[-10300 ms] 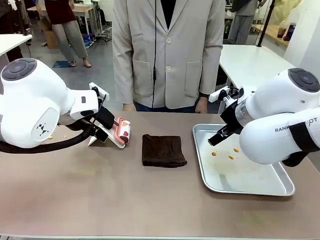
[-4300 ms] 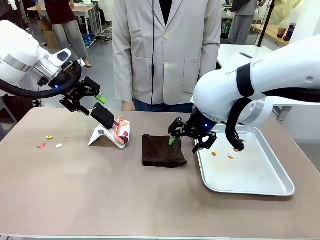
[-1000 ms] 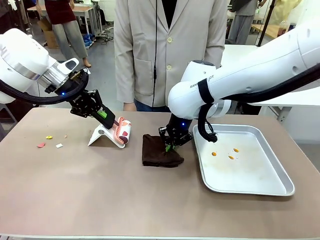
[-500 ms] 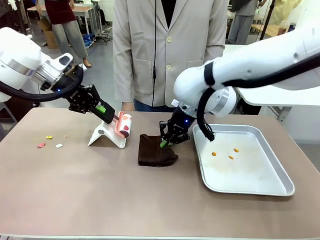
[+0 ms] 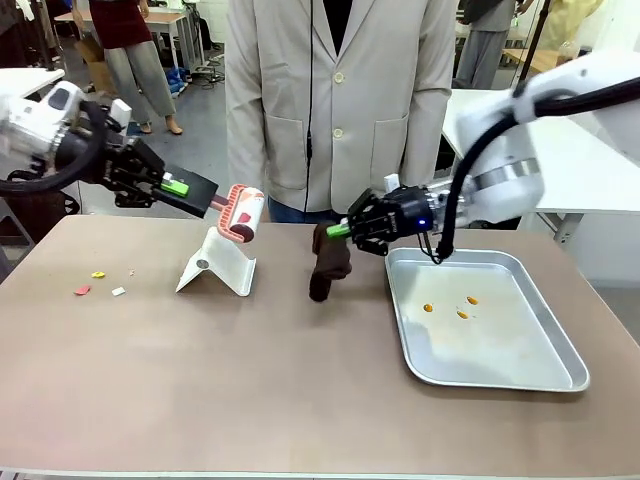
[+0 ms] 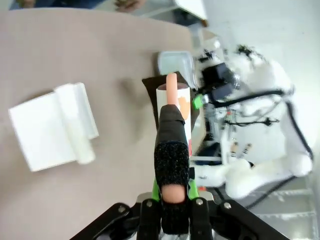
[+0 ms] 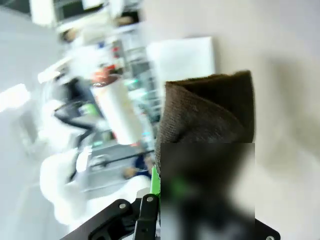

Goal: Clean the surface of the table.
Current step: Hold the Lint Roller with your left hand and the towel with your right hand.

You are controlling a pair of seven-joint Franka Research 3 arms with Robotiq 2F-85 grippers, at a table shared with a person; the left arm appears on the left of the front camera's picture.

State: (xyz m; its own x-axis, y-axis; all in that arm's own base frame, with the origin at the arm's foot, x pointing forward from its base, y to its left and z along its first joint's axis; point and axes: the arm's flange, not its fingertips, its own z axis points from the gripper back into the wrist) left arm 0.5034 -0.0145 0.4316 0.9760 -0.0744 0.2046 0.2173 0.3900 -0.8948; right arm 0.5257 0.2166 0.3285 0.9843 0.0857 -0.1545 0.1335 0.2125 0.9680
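Our left gripper (image 5: 176, 187) is out over the far left of the table (image 5: 250, 390), its jaws pressed onto the black handle of a lint roller (image 5: 238, 208). In the left wrist view the green pads (image 6: 191, 187) sit on either side of that handle, and the roller (image 6: 173, 107) points away from the gripper (image 6: 173, 192). The roller head hangs in the air just above the white stand (image 5: 220, 268) and clear of it. The stand rests on the table's far-left part.

Our right gripper (image 5: 343, 229) reaches in from the right to the middle of the far side, pinching the top of a dark brown cloth (image 5: 329, 262). The cloth droops from the jaws in a narrow fold. Its lower end hangs in the air above the table top. In the right wrist view the cloth (image 7: 210, 110) is bunched right in front of the fingers, which are too blurred to read.

The table spans the whole width in front of us. A metal tray (image 5: 515, 350) lies on its right part, holding a few orange crumbs (image 5: 462, 314). Small coloured scraps (image 5: 83, 290) lie near the table's left edge. A person in a pale jacket (image 5: 335, 100) stands at the far side.
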